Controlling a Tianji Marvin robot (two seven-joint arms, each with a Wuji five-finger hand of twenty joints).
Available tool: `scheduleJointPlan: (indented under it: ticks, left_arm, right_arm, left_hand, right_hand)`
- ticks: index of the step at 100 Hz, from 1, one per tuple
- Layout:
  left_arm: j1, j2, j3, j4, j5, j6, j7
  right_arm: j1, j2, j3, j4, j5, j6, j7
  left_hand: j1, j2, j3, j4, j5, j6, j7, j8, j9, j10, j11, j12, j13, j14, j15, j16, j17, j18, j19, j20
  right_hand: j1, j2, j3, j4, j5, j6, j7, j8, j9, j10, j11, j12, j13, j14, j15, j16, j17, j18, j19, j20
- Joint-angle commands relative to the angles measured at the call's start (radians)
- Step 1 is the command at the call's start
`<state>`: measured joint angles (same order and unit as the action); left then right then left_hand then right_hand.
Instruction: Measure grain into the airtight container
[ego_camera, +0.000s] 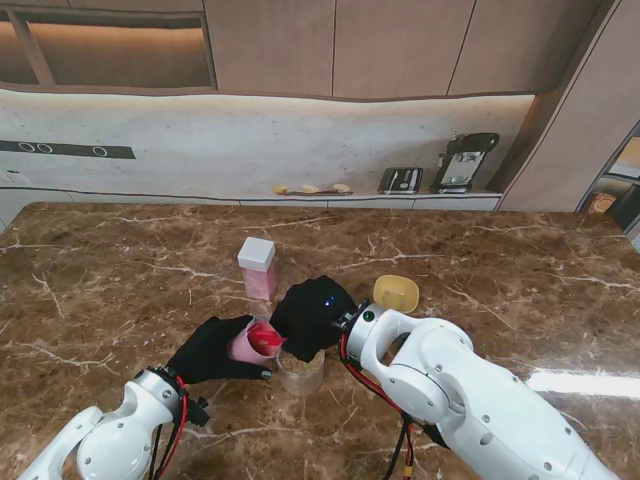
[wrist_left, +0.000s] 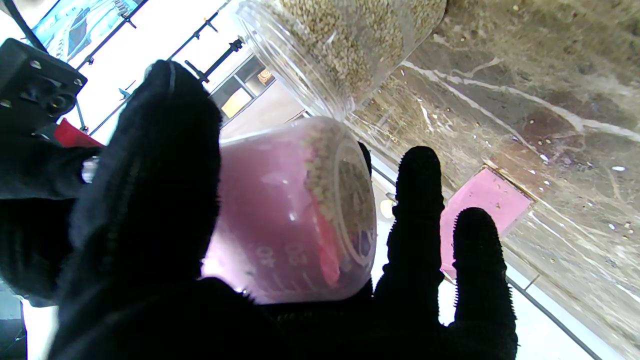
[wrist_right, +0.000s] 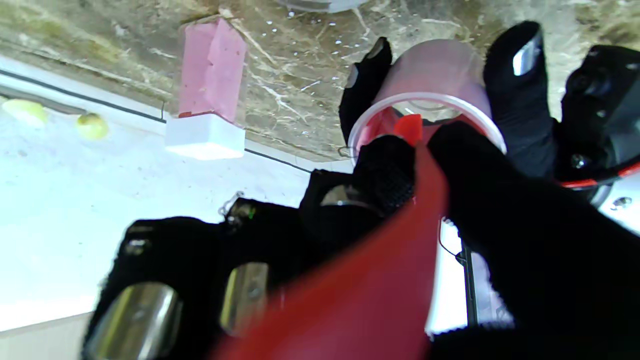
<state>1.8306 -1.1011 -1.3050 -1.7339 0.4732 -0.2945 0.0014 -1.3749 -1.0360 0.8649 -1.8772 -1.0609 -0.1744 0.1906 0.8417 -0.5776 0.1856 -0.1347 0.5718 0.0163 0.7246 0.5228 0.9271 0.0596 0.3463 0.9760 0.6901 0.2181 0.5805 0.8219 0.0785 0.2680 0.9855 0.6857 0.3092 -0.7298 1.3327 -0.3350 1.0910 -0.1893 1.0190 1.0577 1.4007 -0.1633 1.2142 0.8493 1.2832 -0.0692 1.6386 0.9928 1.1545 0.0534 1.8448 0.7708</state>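
My left hand is shut on a translucent pink measuring cup, held tilted on its side with its mouth toward my right hand. Grain lies inside the measuring cup against its lower wall. My right hand is shut on a red scoop, whose tip reaches into the mouth of the measuring cup. A clear jar holding grain stands on the table just under both hands; the clear jar is lidless. A pink container with a white lid stands upright farther from me.
A yellow bowl-like piece lies on the brown marble table, to the right of my right hand. Loose grains speckle the table near the pink container. A counter with appliances runs along the back wall.
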Motion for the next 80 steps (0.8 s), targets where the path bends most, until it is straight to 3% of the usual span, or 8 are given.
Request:
scheduleJointPlan:
  ticks: [1, 16, 36, 46, 60, 68, 75, 80]
  left_arm:
    - [0.007, -0.001, 0.001, -0.003, 0.0, 0.005, -0.002]
    - [0.007, -0.001, 0.001, -0.004, 0.001, 0.006, -0.002]
    - [0.008, -0.001, 0.001, -0.004, 0.002, 0.007, -0.001]
    - [0.008, 0.0, 0.001, -0.005, 0.002, 0.006, -0.004]
    - [0.007, -0.001, 0.002, -0.005, 0.001, 0.006, -0.004]
    - [0.007, -0.001, 0.001, -0.005, 0.003, 0.004, -0.001]
    - [0.007, -0.001, 0.0, -0.004, 0.004, 0.004, 0.001]
    - [0.008, -0.001, 0.0, -0.004, 0.003, 0.005, 0.0]
  right_arm:
    - [-0.01, -0.001, 0.001, 0.008, -0.031, 0.013, -0.006]
    - [-0.002, 0.001, 0.005, 0.016, 0.012, -0.021, 0.014]
    - [-0.009, -0.002, 0.004, 0.018, -0.013, -0.005, -0.018]
    - [-0.02, -0.003, 0.003, 0.015, -0.073, 0.021, -0.06]
    - [-0.011, -0.002, 0.007, 0.022, -0.044, -0.027, -0.05]
    - [-0.016, -0.002, 0.005, 0.022, -0.091, -0.009, -0.083]
    - [-0.015, -0.004, 0.007, 0.021, -0.035, -0.004, -0.05]
    - [-0.013, -0.002, 0.007, 0.023, -0.05, -0.005, -0.051]
  left_hand:
    - [0.205, 0.249, 0.348, -0.036, 0.218, -0.212, 0.183, -0.003, 0.12, -0.056, 0.073, 0.009, 0.012, -0.027, 0.008, 0.008, -0.019, 0.006, -0.021, 0.004]
    - [0.206, 0.248, 0.349, -0.035, 0.218, -0.212, 0.183, -0.003, 0.12, -0.055, 0.073, 0.009, 0.012, -0.025, 0.008, 0.008, -0.019, 0.007, -0.02, 0.004]
    - [0.206, 0.248, 0.35, -0.035, 0.219, -0.211, 0.182, -0.003, 0.121, -0.054, 0.073, 0.009, 0.013, -0.024, 0.008, 0.009, -0.019, 0.008, -0.02, 0.004]
    - [0.206, 0.248, 0.35, -0.035, 0.218, -0.209, 0.182, -0.003, 0.12, -0.052, 0.073, 0.01, 0.012, -0.024, 0.009, 0.009, -0.019, 0.008, -0.02, 0.004]
    - [0.206, 0.249, 0.35, -0.035, 0.219, -0.209, 0.182, -0.004, 0.12, -0.053, 0.073, 0.01, 0.01, -0.024, 0.009, 0.009, -0.02, 0.008, -0.02, 0.004]
    - [0.206, 0.248, 0.35, -0.035, 0.218, -0.21, 0.182, -0.003, 0.12, -0.054, 0.073, 0.009, 0.011, -0.025, 0.009, 0.009, -0.018, 0.007, -0.019, 0.004]
    - [0.207, 0.248, 0.35, -0.035, 0.219, -0.21, 0.182, -0.004, 0.12, -0.053, 0.073, 0.009, 0.011, -0.024, 0.008, 0.009, -0.019, 0.008, -0.02, 0.004]
    - [0.206, 0.248, 0.35, -0.035, 0.218, -0.209, 0.181, -0.004, 0.119, -0.053, 0.072, 0.009, 0.01, -0.025, 0.008, 0.009, -0.02, 0.007, -0.021, 0.004]
  right_hand:
    - [-0.022, 0.012, 0.087, 0.015, 0.053, -0.054, 0.012, 0.02, 0.048, -0.044, 0.047, 0.007, 0.034, -0.029, 0.075, 0.013, 0.048, -0.04, 0.21, 0.004]
    - [-0.021, 0.011, 0.086, 0.014, 0.052, -0.054, 0.011, 0.019, 0.047, -0.044, 0.048, 0.007, 0.034, -0.03, 0.076, 0.013, 0.048, -0.04, 0.21, 0.004]
    - [-0.021, 0.012, 0.087, 0.012, 0.051, -0.055, 0.011, 0.018, 0.047, -0.044, 0.047, 0.006, 0.034, -0.028, 0.074, 0.013, 0.048, -0.04, 0.21, 0.004]
    - [-0.022, 0.012, 0.088, 0.013, 0.052, -0.057, 0.011, 0.019, 0.047, -0.047, 0.048, 0.006, 0.034, -0.032, 0.075, 0.013, 0.048, -0.04, 0.21, 0.004]
    - [-0.021, 0.012, 0.087, 0.011, 0.052, -0.059, 0.01, 0.019, 0.047, -0.046, 0.048, 0.006, 0.034, -0.03, 0.075, 0.014, 0.048, -0.04, 0.21, 0.004]
    - [-0.025, 0.016, 0.087, 0.011, 0.053, -0.067, 0.009, 0.019, 0.047, -0.053, 0.048, 0.007, 0.034, -0.037, 0.074, 0.013, 0.048, -0.04, 0.21, 0.004]
    - [-0.018, 0.009, 0.085, 0.009, 0.049, -0.059, 0.008, 0.02, 0.047, -0.042, 0.046, 0.005, 0.034, -0.026, 0.072, 0.013, 0.048, -0.04, 0.21, 0.004]
    - [-0.024, 0.016, 0.084, 0.01, 0.05, -0.067, 0.008, 0.021, 0.047, -0.051, 0.046, 0.006, 0.034, -0.034, 0.072, 0.012, 0.048, -0.04, 0.21, 0.004]
